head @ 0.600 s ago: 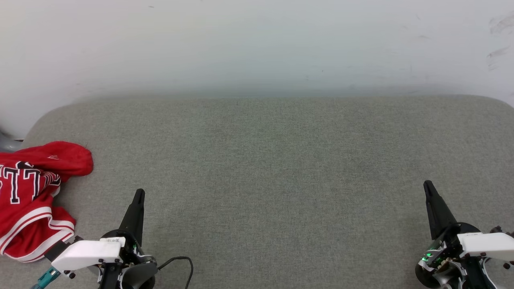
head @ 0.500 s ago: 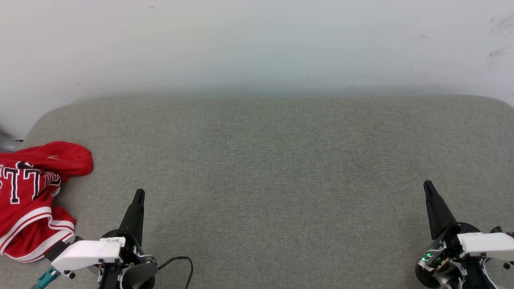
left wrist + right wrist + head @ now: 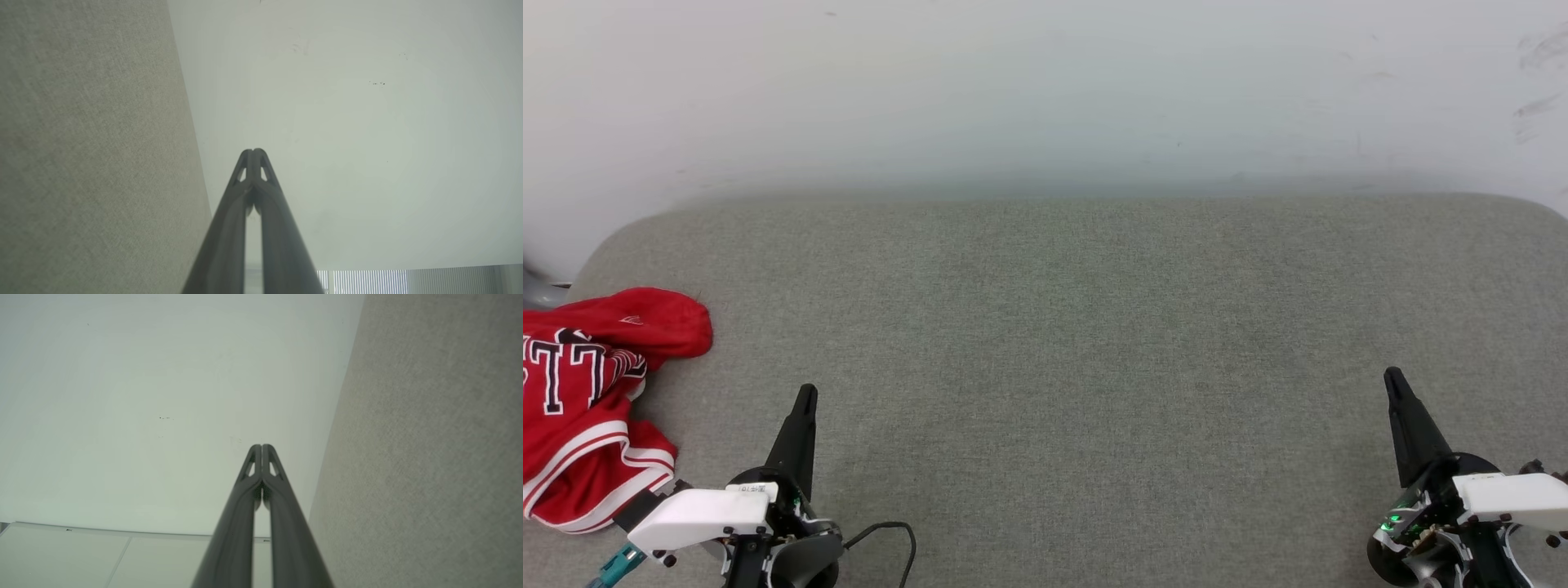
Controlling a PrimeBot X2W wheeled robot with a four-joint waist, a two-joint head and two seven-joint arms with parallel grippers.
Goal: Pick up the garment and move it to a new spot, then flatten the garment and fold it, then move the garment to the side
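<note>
The garment (image 3: 584,400), a red jersey with white striped trim and black block letters, lies crumpled at the far left edge of the grey padded surface (image 3: 1078,343), partly cut off by the picture's edge. My left gripper (image 3: 805,394) stands at the lower left, just right of the garment and apart from it, shut with nothing in it. In the left wrist view its fingertips (image 3: 253,152) meet against the pale wall. My right gripper (image 3: 1392,376) rests at the lower right, far from the garment, also shut and empty; its fingertips (image 3: 261,446) touch in the right wrist view.
A white wall (image 3: 1045,90) rises right behind the padded surface. A black cable (image 3: 890,535) loops beside my left wrist. A grey rounded object (image 3: 535,290) peeks in at the far left, behind the garment.
</note>
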